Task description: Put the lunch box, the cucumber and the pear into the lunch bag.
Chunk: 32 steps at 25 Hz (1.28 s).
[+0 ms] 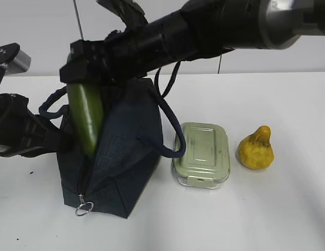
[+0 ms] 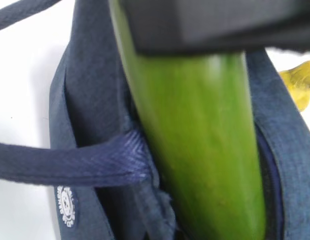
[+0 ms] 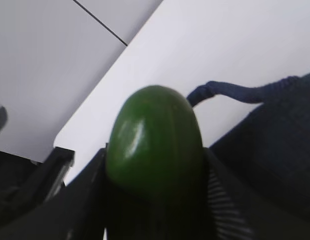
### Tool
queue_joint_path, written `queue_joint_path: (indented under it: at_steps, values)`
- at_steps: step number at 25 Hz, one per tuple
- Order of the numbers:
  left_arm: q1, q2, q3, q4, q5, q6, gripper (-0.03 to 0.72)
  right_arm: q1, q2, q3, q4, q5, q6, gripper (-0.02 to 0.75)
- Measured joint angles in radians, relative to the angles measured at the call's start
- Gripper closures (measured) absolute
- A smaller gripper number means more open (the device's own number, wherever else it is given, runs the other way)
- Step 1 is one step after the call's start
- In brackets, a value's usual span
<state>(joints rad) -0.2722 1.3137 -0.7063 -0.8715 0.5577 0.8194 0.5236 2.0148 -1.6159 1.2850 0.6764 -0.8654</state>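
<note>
The right end effector [image 1: 78, 65], reaching across, clamps the smooth dark green cucumber [image 1: 86, 117] upright, its lower end entering the dark navy fabric lunch bag [image 1: 125, 157] on the white table [image 1: 288, 209]. The left end effector is shut beside the bag. Next, likely: lower and release; the sage-lidded lunch box [image 1: 202, 152] and yellow pear [image 1: 256, 149] wait outside.

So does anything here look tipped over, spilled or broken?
Nothing spilled or broken. The dark navy fabric lunch bag sags lopsided while the right gripper lowers the smooth green cucumber in, and one rope handle droops outward.
</note>
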Motion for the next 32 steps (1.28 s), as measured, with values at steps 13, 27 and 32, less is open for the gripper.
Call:
queue_joint_path:
  at_steps: [13,27,32]
  values:
    - [0.0,0.0,0.0,-0.087,-0.027,0.0,0.704,-0.101,-0.004,0.09,-0.191,-0.027,0.014,0.379]
    - [0.0,0.0,0.0,-0.091,-0.037,0.0,0.704,-0.101,-0.01,0.044,-0.371,0.063,0.068,0.101]
    - [0.0,0.0,0.0,-0.091,-0.04,0.0,0.704,-0.103,-0.085,-0.064,-0.398,0.099,0.07,0.11]
